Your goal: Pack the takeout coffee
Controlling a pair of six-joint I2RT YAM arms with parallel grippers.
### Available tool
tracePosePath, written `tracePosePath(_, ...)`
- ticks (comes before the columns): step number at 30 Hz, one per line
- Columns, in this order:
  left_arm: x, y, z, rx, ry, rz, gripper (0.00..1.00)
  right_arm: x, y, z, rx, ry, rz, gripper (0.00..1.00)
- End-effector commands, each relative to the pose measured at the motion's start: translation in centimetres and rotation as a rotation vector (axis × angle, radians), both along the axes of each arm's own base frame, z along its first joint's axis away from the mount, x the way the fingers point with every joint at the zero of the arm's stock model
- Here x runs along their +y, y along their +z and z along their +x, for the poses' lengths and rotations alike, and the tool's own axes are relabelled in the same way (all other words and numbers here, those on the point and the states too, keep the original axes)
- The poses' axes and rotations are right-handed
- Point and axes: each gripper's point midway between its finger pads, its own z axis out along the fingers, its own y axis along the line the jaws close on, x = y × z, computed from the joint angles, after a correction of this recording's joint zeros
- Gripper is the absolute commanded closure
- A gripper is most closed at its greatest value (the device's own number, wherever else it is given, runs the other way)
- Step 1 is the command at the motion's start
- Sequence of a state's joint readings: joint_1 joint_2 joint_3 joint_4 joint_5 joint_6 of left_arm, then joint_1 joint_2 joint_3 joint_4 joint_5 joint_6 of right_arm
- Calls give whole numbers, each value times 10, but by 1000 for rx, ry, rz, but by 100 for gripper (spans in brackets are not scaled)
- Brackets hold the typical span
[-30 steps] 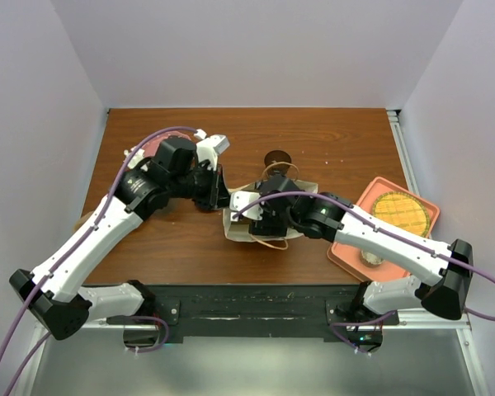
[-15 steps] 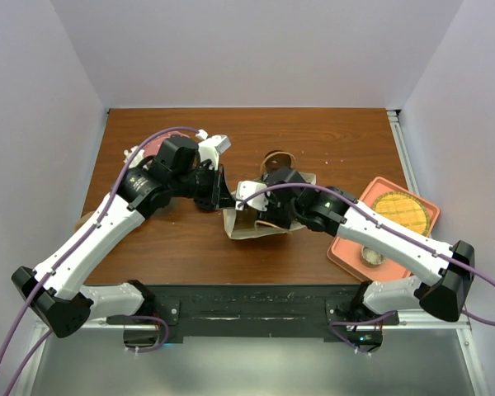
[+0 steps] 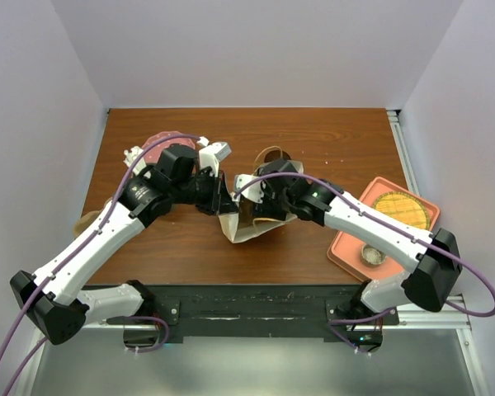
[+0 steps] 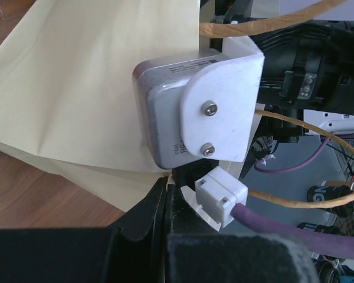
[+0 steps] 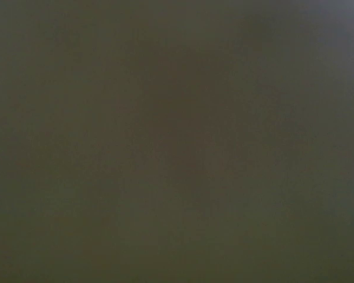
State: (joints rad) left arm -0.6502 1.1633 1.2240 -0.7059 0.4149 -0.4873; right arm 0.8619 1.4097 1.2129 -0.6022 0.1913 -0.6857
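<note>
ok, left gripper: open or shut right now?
Shut: left gripper has its black fingers closed together, pinching the rim of the cream paper bag.

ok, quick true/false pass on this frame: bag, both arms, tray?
1. The left gripper is shut on the paper bag at its edge. True.
2. The orange tray sits at the table's left side. False: it is on the right, under the right arm.
3. The right wrist view shows the bag's contents. False: that view is uniformly dark.
4. The right arm reaches to the bag's open top. True.
</note>
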Motion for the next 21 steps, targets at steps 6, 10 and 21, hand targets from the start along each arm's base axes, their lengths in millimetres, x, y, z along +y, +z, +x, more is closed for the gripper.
tracePosePath(6, -1, 13, 8, -17, 31, -15, 100, 4, -3, 9, -59, 105, -32, 27)
tracePosePath(10, 6, 13, 17, -24, 88, 31, 100, -3, 5, 7, -90, 129, -45, 32)
tracePosePath(21, 8, 39, 30, -70, 151, -2, 100, -12, 24, -11, -30, 145, -46, 46)
